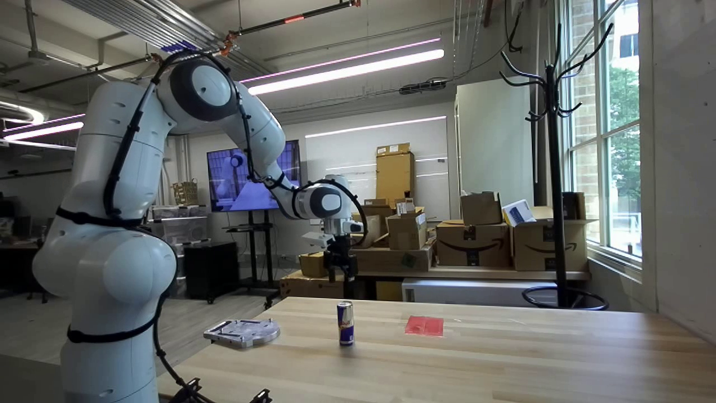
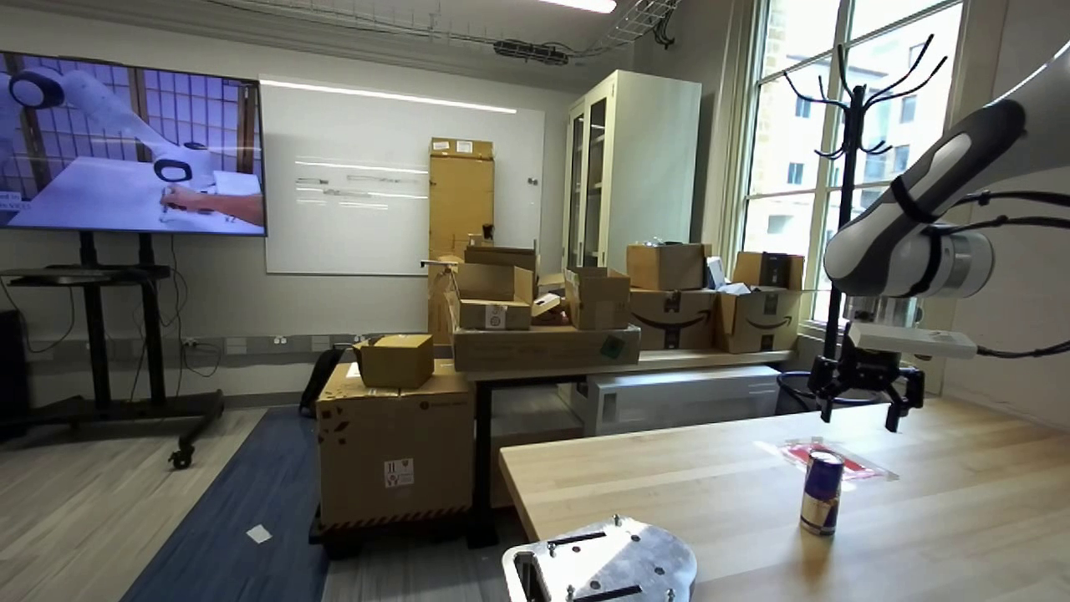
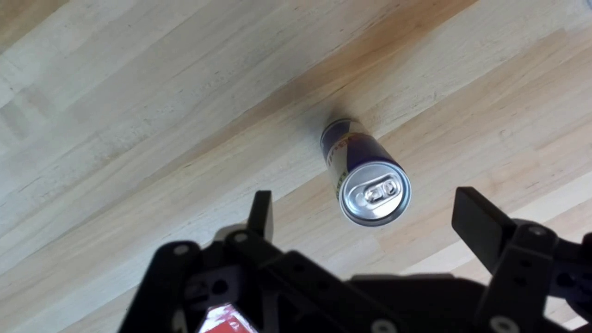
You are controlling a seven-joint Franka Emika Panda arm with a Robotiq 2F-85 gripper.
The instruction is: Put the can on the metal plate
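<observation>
The can (image 1: 345,323) stands upright on the wooden table; it also shows in an exterior view (image 2: 821,493) and, seen from above with its tab lid, in the wrist view (image 3: 360,162). The metal plate (image 1: 243,332) lies flat at the table's edge near the robot base, apart from the can; it also shows in an exterior view (image 2: 623,556), cut off at the bottom. It is out of the wrist view. My gripper (image 1: 341,277) is open and empty above the table, higher than the can. In the wrist view its fingers (image 3: 363,208) are wide apart, with the can's lid showing between and slightly beyond them.
A small flat red object (image 1: 424,326) lies on the wooden table (image 1: 503,358) beyond the can; its corner shows in the wrist view (image 3: 226,321). Cardboard boxes (image 1: 472,243) and a black coat rack (image 1: 554,168) stand behind the table. Black clamps (image 1: 261,396) sit near the robot base.
</observation>
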